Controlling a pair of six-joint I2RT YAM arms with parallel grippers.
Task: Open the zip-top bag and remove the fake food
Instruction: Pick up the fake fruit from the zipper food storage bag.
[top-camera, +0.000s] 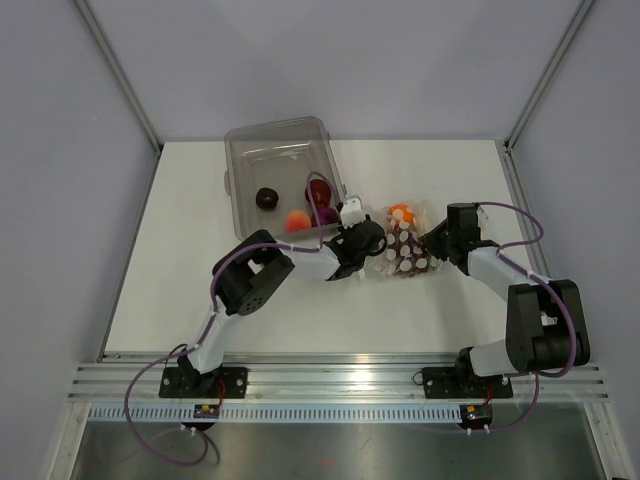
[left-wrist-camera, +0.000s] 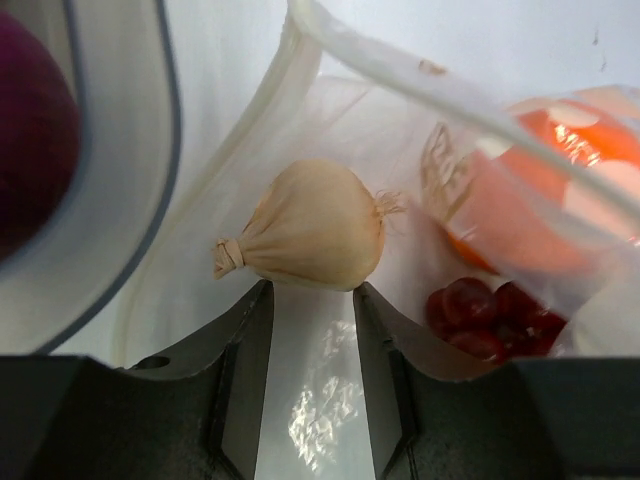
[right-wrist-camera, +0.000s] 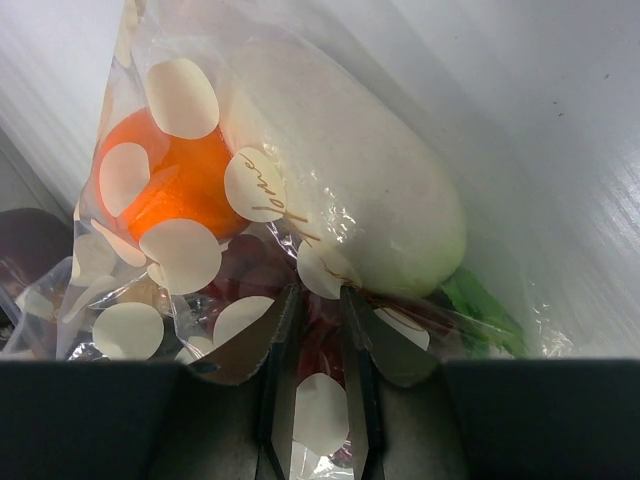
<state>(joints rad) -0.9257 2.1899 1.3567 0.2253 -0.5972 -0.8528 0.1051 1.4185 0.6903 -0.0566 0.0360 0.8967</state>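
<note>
Seen from above, a rigid clear rectangular plastic bin (top-camera: 240, 150), at ten o'clock from the bag, already holds four small plastic fake food pieces (top-camera: 296, 220): dark, peach, red and purple. The small clear soft zip-top bag (top-camera: 400, 250) with white dots lies open at mid-table. The left gripper (left-wrist-camera: 312, 288) reaches in from nine o'clock, jaws half parted, not yet clamped on the beige garlic-shaped piece (left-wrist-camera: 310, 225) at its tips. At three o'clock the right gripper (right-wrist-camera: 320, 292) pinches the bag's film between narrow jaws; an orange piece (right-wrist-camera: 165, 190), a white radish (right-wrist-camera: 380, 200) and dark red grapes (left-wrist-camera: 490, 315) lie inside, so emptying looks roughly half done.
</note>
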